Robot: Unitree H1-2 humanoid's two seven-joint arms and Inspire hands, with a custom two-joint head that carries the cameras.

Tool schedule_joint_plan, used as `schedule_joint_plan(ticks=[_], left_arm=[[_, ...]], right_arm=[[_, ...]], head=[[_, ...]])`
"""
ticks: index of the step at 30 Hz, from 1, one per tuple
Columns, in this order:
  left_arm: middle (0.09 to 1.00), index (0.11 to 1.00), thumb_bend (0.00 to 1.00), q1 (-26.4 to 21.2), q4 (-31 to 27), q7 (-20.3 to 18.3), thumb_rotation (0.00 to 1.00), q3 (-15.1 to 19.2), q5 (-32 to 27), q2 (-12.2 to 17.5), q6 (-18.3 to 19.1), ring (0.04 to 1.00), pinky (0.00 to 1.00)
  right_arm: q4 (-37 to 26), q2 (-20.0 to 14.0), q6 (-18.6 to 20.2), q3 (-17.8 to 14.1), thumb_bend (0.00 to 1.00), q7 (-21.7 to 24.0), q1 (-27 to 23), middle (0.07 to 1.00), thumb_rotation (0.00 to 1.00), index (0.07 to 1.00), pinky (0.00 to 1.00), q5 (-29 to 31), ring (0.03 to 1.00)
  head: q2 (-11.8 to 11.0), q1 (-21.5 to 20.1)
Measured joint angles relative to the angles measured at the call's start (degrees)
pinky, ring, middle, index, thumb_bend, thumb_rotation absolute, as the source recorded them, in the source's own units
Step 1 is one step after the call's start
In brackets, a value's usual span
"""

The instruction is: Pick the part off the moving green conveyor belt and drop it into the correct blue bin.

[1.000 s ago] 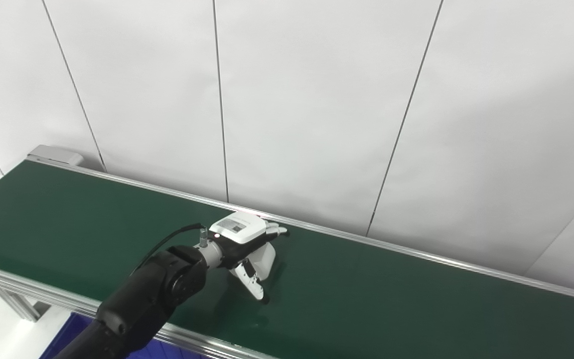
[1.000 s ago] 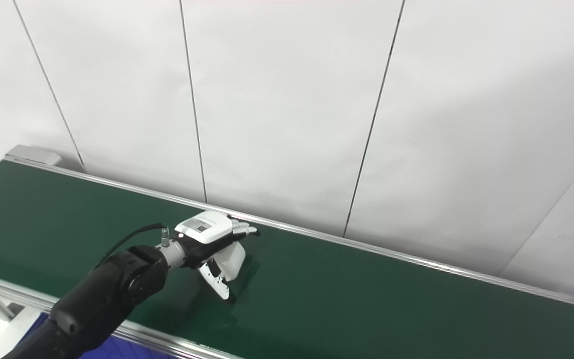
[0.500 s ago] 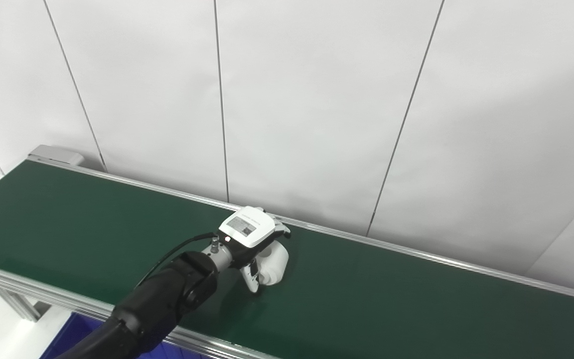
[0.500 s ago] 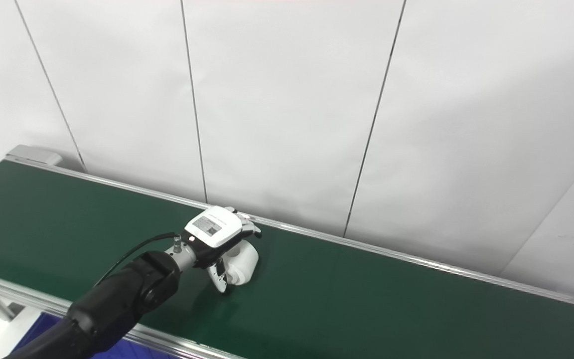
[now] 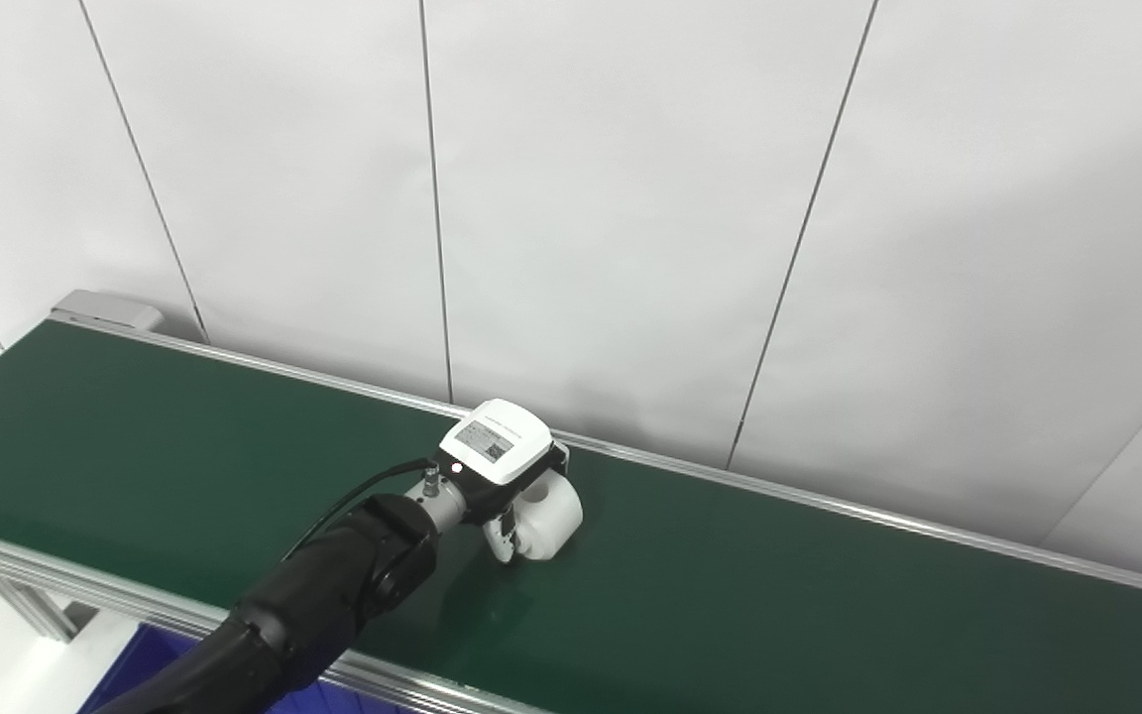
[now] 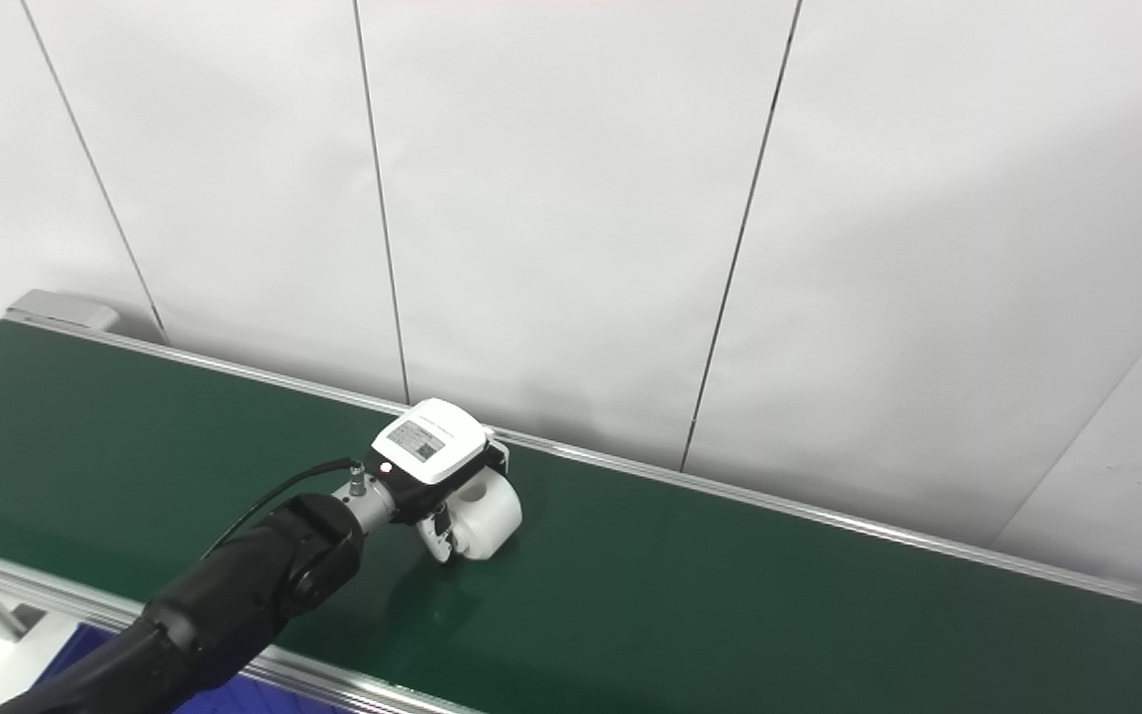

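- Your left hand (image 5: 507, 476) is out over the green conveyor belt (image 5: 829, 605), sitting near the belt's far rail, roughly at 2 o'clock from where the arm enters at the bottom left.
- The part (image 5: 549, 516), a white rounded piece with a hole in it, rests on the belt right at the hand, on its 4 o'clock side.
- The fingers are curled down around the part and the thumb presses on its near face, so you have the hand clenched on it, though the part looks as if it's touching the belt and not lifted.
- That puts you at the grasp step: the pick is closing, the carry hasn't begun.
- Your right hand isn't in either view, so nothing to call there.
- A sliver of blue bin (image 5: 150, 650) peeks out below the belt's near rail, at about 7 o'clock from the hand. Which bin is the correct one, I can't tell from here.
- Next move, as I judge it: firm up the grip, lift straight up off the belt so the moving surface doesn't drag the part out, then swing back toward you over the near rail.
- Watch the rounded shape; it could roll or slip out of a loose hold.
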Motion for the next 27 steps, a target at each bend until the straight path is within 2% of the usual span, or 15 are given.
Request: schedule_joint_plan(ticks=[7,11,12,13,14,15,17,18,20,21,22,24,25,27], left_arm=[[0.616,0.489,0.52,0.1,-0.8,-0.8,0.05,-0.2,-0.6,0.3,-0.3,0.619,0.77],[0.613,0.488,0.52,0.4,-2.9,-1.5,0.05,0.1,-1.2,1.3,-0.5,0.613,0.77],[0.607,0.488,0.52,0.7,-4.8,-1.7,0.05,0.4,-1.4,1.7,-0.6,0.603,0.76],[0.599,0.488,0.52,1.0,-6.5,-1.7,0.05,0.9,-1.7,2.0,-0.8,0.59,0.76],[0.588,0.488,0.52,1.2,-8.3,-1.7,0.05,1.6,-2.0,2.2,-1.1,0.577,0.76],[0.556,0.481,0.52,1.5,-10.0,-1.6,0.02,2.4,-2.5,2.3,-1.2,0.558,0.76],[0.501,0.488,0.52,2.4,-14.6,-1.9,0.0,4.2,-3.9,2.7,-1.3,0.516,0.75],[0.492,0.491,0.52,2.9,-17.4,-2.6,0.0,5.2,-4.6,3.0,-1.3,0.507,0.75],[0.486,0.491,0.52,3.8,-22.3,-3.9,0.0,7.2,-6.1,3.3,-1.1,0.494,0.75],[0.488,0.49,0.52,4.6,-24.9,-4.8,0.0,8.3,-6.4,3.8,-0.9,0.492,0.75],[0.494,0.487,0.52,5.3,-27.0,-5.6,0.0,9.3,-6.9,4.2,-0.7,0.507,0.77],[0.498,0.486,0.52,7.7,-32.7,-8.1,0.0,11.7,-8.3,4.8,0.5,0.522,0.78],[0.498,0.486,0.52,9.3,-35.6,-9.6,0.0,13.1,-8.8,4.9,1.1,0.528,0.79],[0.486,0.492,0.52,13.0,-40.6,-11.9,0.0,15.4,-10.0,5.1,2.7,0.507,0.77]], right_arm=[[-0.2,0.2,0.0,0.0,0.7,0.2,0.2,1.0,0.91,1.0,1.0,0.3,0.969],[-0.5,0.4,0.0,0.0,0.7,0.5,0.5,1.0,0.93,1.0,1.0,0.3,0.963],[-0.7,0.4,0.0,0.0,0.7,0.6,0.5,1.0,0.93,1.0,1.0,0.3,0.962],[-0.9,0.4,0.0,-0.1,0.71,0.6,0.6,1.0,0.93,1.0,1.0,0.4,0.961],[-1.3,0.4,0.0,-0.1,0.71,0.7,0.6,1.0,0.94,1.0,1.0,0.4,0.961],[-1.8,0.4,0.0,-0.2,0.71,0.9,0.7,1.0,0.95,1.0,1.0,0.4,0.964],[-3.1,0.5,0.0,-0.3,0.73,1.2,0.9,1.0,0.97,1.0,1.0,0.4,0.971],[-4.0,0.5,0.0,-0.5,0.73,1.3,1.0,1.0,0.98,1.0,1.0,0.3,0.971],[-6.0,0.6,0.1,-0.7,0.72,1.4,1.5,1.0,0.99,1.0,1.0,0.3,0.981],[-7.2,0.6,0.3,-0.7,0.71,1.7,1.7,1.0,1.0,1.0,1.0,0.3,0.986],[-8.3,0.7,0.5,-0.7,0.7,1.9,1.8,1.0,1.0,1.0,1.0,0.4,0.988],[-10.1,0.7,1.4,-0.8,0.7,2.5,2.2,1.0,1.0,1.0,1.0,0.4,0.994],[-11.1,0.6,2.3,-0.9,0.7,2.7,2.3,1.0,1.0,1.0,1.0,0.5,0.997],[-12.9,0.7,3.7,-1.0,0.68,2.8,2.6,1.0,1.0,1.0,1.0,0.6,0.999]], head=[[0.4,0.2],[1.8,1.1],[1.8,1.1],[2.9,1.8],[5.2,3.6],[5.2,3.6],[7.6,5.4],[7.6,5.4],[11.1,8.2],[11.6,8.6],[13.1,9.8],[13.1,9.8],[14.3,10.8],[15.0,11.8]])
